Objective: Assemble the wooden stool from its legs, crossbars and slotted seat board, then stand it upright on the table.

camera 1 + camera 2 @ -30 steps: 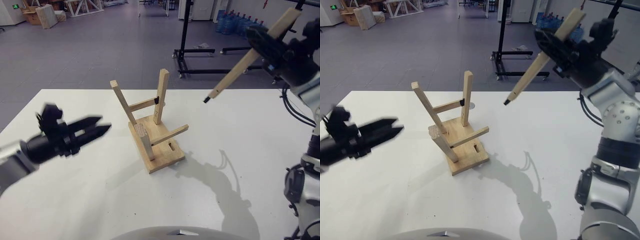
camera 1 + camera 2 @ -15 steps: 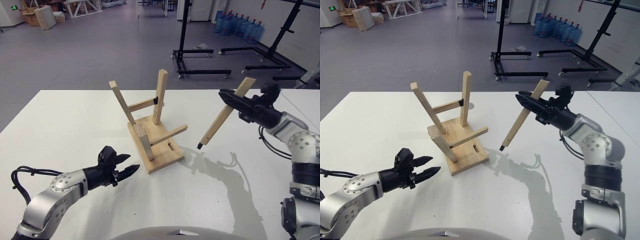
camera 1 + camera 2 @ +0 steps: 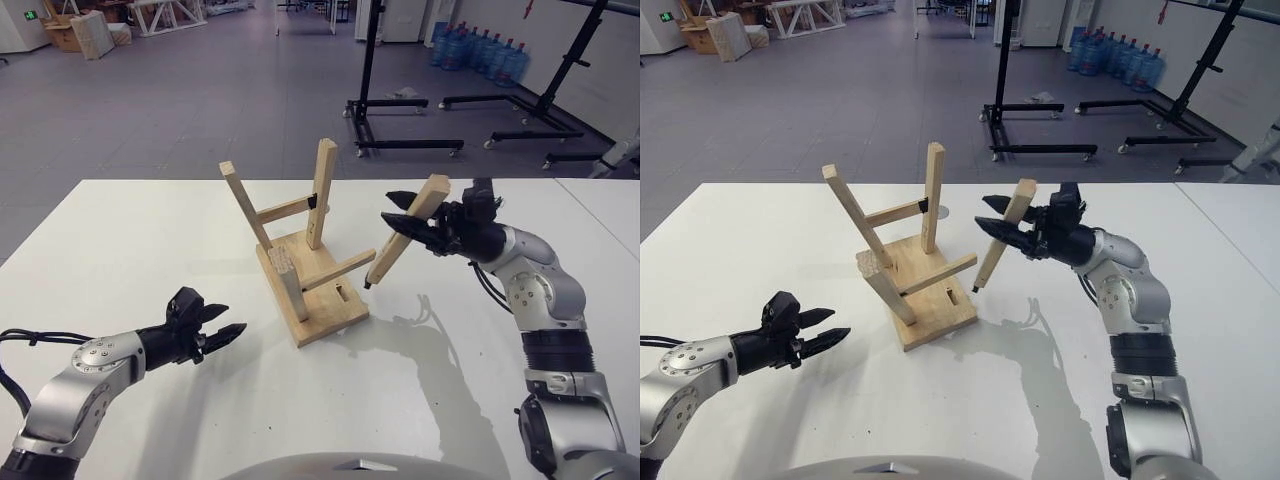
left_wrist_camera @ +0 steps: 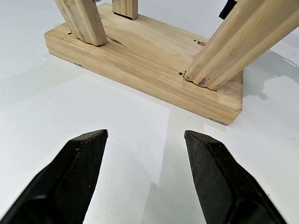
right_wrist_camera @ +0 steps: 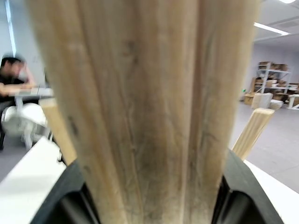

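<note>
The seat board (image 3: 332, 306) lies flat on the white table (image 3: 130, 230), underside up. Three legs (image 3: 244, 203) (image 3: 322, 192) stand up from it, the back two joined by a crossbar, the front one with a crossbar whose other end is free. My right gripper (image 3: 392, 212) is shut on a loose wooden leg (image 3: 398, 240), held slanted just right of the board, its dark lower tip hanging above the board's right edge. That leg (image 5: 145, 116) shows up close in the right wrist view. My left gripper (image 3: 232, 318) is open, low over the table front-left of the board (image 4: 154, 51), nothing between its fingers.
Black metal racks (image 3: 400, 100) and blue water bottles (image 3: 480, 50) stand on the floor beyond the table's far edge. A small round mark (image 3: 943, 212) lies on the table behind the stool. The white table stretches wide to the left and front.
My right arm has swung the held leg down and leftward until it is next to the stool. My left gripper has dropped low over the table.
</note>
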Motion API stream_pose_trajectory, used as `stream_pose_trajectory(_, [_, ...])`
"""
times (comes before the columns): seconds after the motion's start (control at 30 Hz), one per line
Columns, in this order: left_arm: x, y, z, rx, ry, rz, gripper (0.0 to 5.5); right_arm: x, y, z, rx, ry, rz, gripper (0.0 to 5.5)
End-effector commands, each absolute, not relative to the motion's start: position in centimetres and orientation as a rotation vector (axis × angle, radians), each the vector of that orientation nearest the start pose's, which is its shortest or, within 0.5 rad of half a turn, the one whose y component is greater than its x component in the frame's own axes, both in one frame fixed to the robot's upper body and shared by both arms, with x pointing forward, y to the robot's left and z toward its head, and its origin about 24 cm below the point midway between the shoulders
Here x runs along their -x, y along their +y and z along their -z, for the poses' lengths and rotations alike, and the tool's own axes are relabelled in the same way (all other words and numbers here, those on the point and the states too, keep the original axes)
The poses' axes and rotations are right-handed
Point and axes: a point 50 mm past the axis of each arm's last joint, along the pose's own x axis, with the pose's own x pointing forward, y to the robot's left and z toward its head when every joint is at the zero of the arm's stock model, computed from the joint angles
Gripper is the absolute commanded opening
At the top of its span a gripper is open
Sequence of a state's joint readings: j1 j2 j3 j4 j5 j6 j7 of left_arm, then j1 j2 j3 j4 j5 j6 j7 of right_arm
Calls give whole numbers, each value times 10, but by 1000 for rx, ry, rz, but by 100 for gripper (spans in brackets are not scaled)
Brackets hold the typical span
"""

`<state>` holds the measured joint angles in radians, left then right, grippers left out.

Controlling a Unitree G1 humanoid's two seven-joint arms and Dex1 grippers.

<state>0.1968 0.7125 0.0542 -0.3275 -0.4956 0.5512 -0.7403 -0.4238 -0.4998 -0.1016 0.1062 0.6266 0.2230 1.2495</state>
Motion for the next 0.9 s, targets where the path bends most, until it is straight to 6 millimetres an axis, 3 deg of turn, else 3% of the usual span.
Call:
stream_pose_trajectory(0.03, [-194,228,-65,-80,505,759,301,-292,-190,-157,58,-215,-1314,205])
stream_pose_trajectory(0.4, [-191,224,-58,-61,510,762,301,-276,-166,-124,-214,-196,-1314,205])
stream_pose_trajectory(0.67, [-190,218,-55,-70,507,771,301,-261,-153,-127,-249,-187,-1341,205])
stream_pose_trajectory(0.8, [-195,227,-55,-80,503,740,301,-259,-155,-135,-302,-215,-1305,205])
stream_pose_trajectory(0.9, [-197,234,-54,-119,516,729,301,-254,-145,-134,-336,-227,-1306,205])
